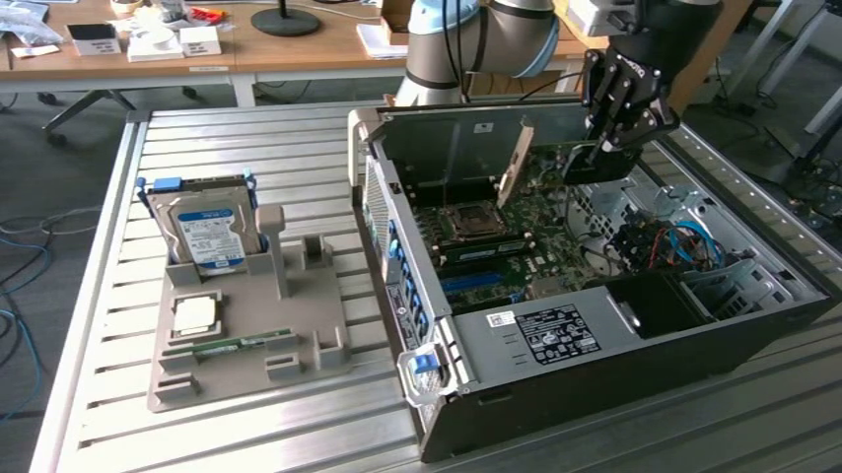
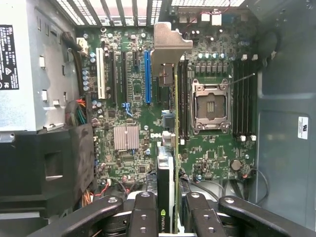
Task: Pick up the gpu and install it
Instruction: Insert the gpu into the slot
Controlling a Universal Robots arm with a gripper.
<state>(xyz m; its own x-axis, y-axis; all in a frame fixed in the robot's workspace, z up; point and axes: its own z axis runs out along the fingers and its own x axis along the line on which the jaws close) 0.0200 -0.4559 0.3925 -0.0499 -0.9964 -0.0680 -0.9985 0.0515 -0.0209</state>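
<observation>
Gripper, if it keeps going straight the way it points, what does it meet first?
The gpu clamped in the gripper would land first on the motherboard, seemingly between the blue slot and the CPU socket. How far off the board lies is unclear.

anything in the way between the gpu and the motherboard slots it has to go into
Nothing visible. The gripper holds the gpu edge-on over the motherboard. The long blue slot beside it lies bare, with no cable or card across it. The coloured cables sit off at the board's edge.
</observation>
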